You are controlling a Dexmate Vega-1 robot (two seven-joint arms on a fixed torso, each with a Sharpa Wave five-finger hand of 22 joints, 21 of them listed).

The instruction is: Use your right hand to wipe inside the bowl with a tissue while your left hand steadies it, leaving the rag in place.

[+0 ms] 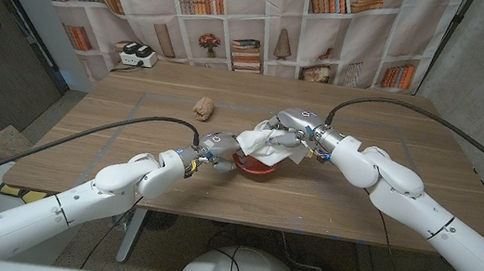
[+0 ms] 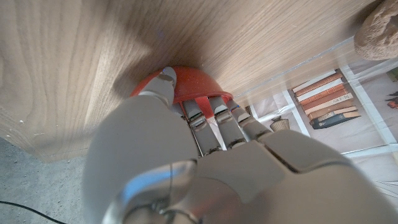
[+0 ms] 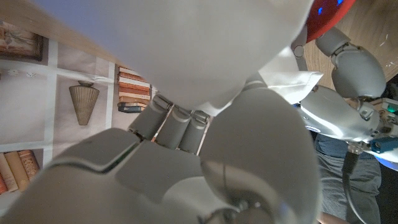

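Nearest to me, both white arms reach in from the table's near edge and meet at the middle of the wooden table [image 1: 382, 140], where a red bowl [image 1: 255, 166] sits well back from every edge. At the bowl's nine o'clock side the left hand [image 1: 214, 144] has its fingers [image 2: 219, 111] wrapped against the red outer wall, gripping it (the left wrist view shows this plainly, thumb on one side, the rest curled over the curve). From about two o'clock the right hand [image 1: 294, 135] comes over the rim, holding a crumpled white tissue [image 1: 258, 141] that drapes over the bowl's far-left rim and up across the hand; its fingers look clenched into the paper, though the right wrist view is mostly blurred white and I cannot tell how far the tissue reaches inside the bowl. Whatever else the bowl may contain is hidden under the tissue and hand. At eleven o'clock from the bowl, well apart from it, a small brown lump [image 1: 203, 107] lies on open wood. Broad bare tabletop runs out to three o'clock and nine o'clock, with faint tape lines marking a rectangle. At the far left corner, about eleven o'clock, a white box with two dark knobs [image 1: 136, 54] stands near the edge, in front of a bookshelf-printed backdrop [image 1: 239, 13].
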